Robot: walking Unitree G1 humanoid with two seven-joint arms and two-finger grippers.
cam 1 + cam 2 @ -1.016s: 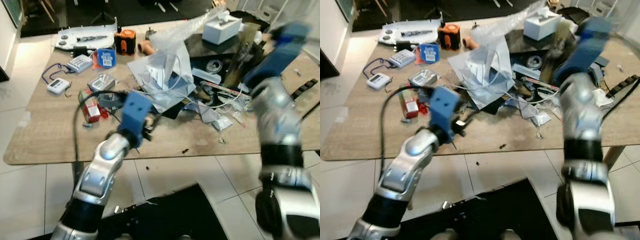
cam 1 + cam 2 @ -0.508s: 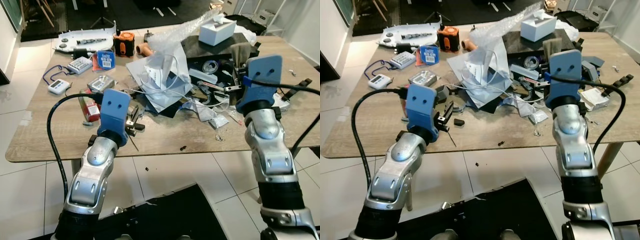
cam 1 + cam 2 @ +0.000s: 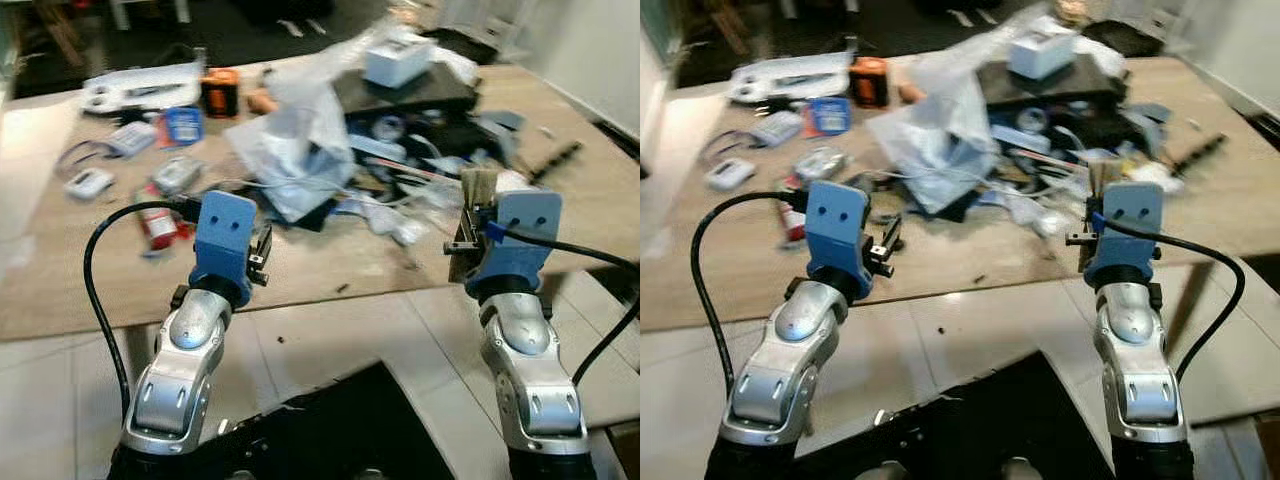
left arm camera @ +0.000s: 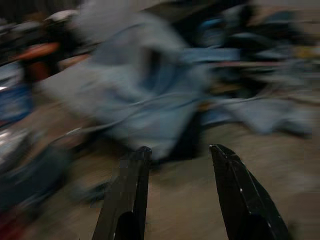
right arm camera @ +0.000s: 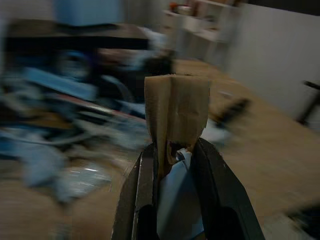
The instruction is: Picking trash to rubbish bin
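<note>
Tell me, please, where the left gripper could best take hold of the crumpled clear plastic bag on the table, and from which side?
Probably by the raised, bunched upper folds of the plastic bag, coming from above on the robot's side. It stands highest in the clutter, so thin fingers can pinch a fold without snagging the cables beneath. The left gripper is open; the right gripper holds a brown paper piece.

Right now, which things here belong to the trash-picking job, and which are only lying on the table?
Belonging to the job:
- brown paper piece, clamped in the right gripper
- left gripper, open, holding nothing
- crumpled plastic wrap

Only lying about:
- orange tape measure
- white box
- blue packet
- wooden table
</note>
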